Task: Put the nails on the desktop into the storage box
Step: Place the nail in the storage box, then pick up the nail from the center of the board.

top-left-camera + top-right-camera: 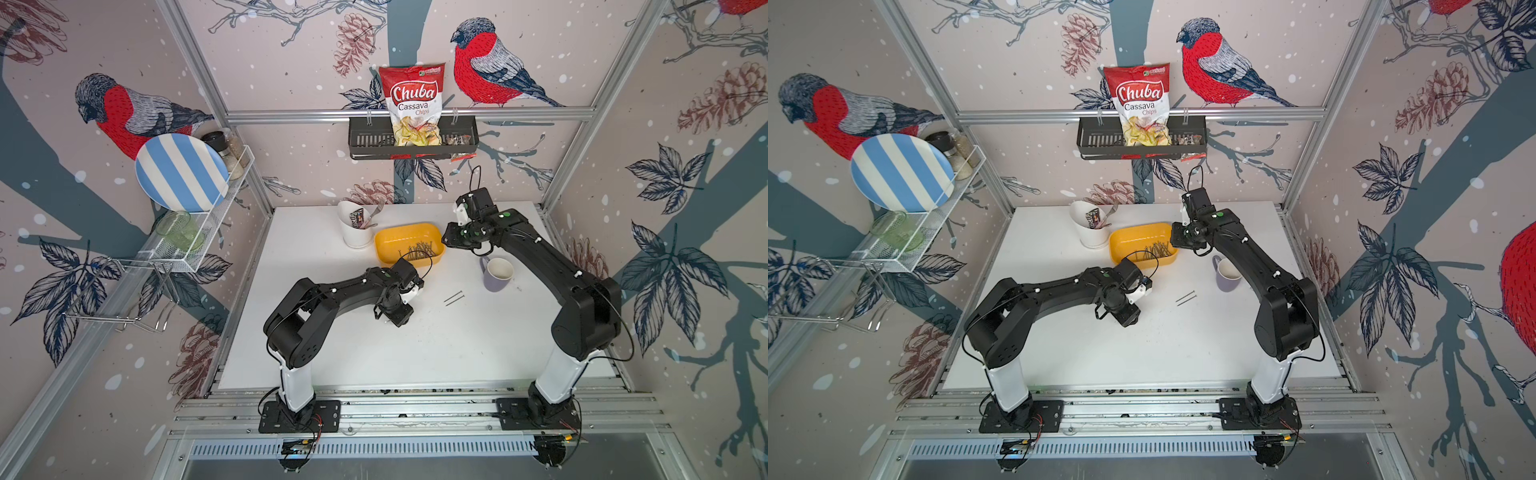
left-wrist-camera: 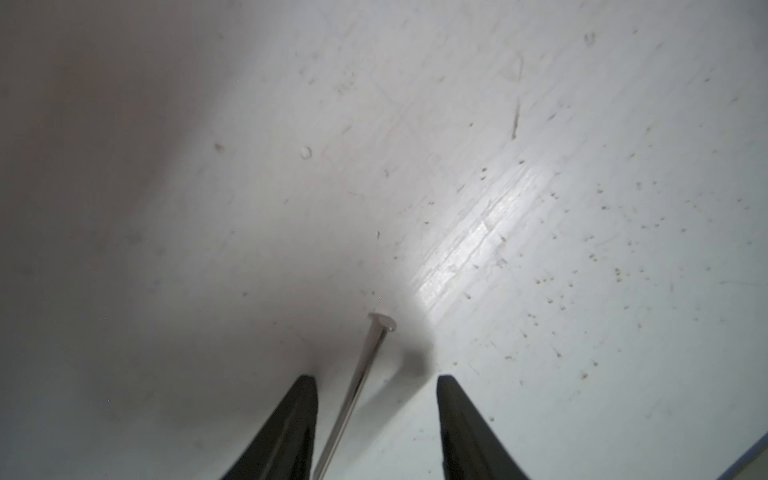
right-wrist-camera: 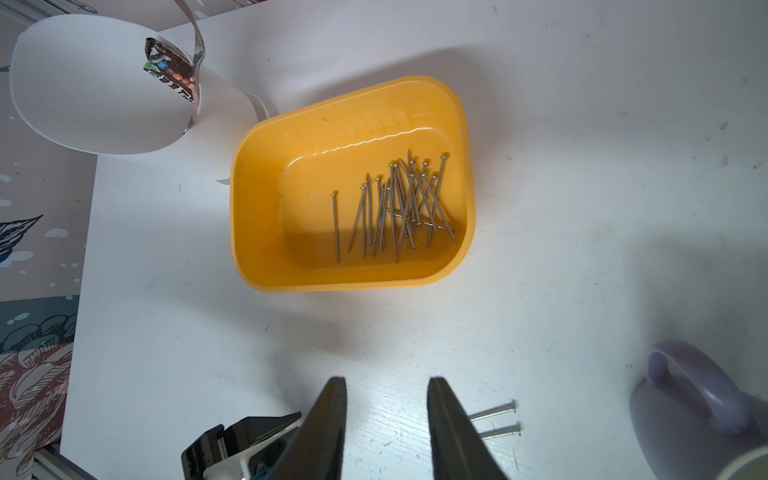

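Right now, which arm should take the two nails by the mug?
Right, probably: the right gripper hangs open and empty with the two nails in its wrist view, while the left gripper straddles another nail.

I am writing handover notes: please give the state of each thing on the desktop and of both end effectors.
Left end effector: open, one nail between the jaws.
Right end effector: open, empty.
Storage box: upright, holding many nails.
Two nails: lying loose on the desktop.
Mug: upright, seems empty.
White cup: upright, holding forks.
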Robot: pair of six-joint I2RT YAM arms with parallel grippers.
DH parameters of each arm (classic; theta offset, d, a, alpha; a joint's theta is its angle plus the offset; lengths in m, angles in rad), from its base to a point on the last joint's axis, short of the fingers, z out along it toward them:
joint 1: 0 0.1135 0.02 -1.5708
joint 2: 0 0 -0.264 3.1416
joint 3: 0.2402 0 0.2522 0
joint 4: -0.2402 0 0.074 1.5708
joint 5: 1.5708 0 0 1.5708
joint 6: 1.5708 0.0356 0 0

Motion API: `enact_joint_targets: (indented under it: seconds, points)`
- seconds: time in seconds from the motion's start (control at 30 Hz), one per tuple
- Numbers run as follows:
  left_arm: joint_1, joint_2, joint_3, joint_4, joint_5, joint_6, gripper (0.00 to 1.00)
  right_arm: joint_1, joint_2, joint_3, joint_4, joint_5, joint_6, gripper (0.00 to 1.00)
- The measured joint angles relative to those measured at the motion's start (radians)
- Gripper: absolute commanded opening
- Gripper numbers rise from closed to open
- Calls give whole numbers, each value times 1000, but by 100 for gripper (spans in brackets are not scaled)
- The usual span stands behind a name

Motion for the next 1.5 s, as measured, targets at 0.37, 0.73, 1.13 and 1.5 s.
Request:
enact_joint_targets:
  seconds: [0.37,0.73,1.13,1.5]
  points:
    - [-34,40,14,-8,-110,8,23,-6,-1,0,2,-1,0,37]
    - [-47,52,20,11,-127,0,0,-14,20,10,35,-21,14,37]
    - [154,-40,50,14,51,-200,0,-14,22,26,45,-22,19,59]
    - [292,-133,88,106,195,-467,0,-11,16,-24,53,-21,20,61]
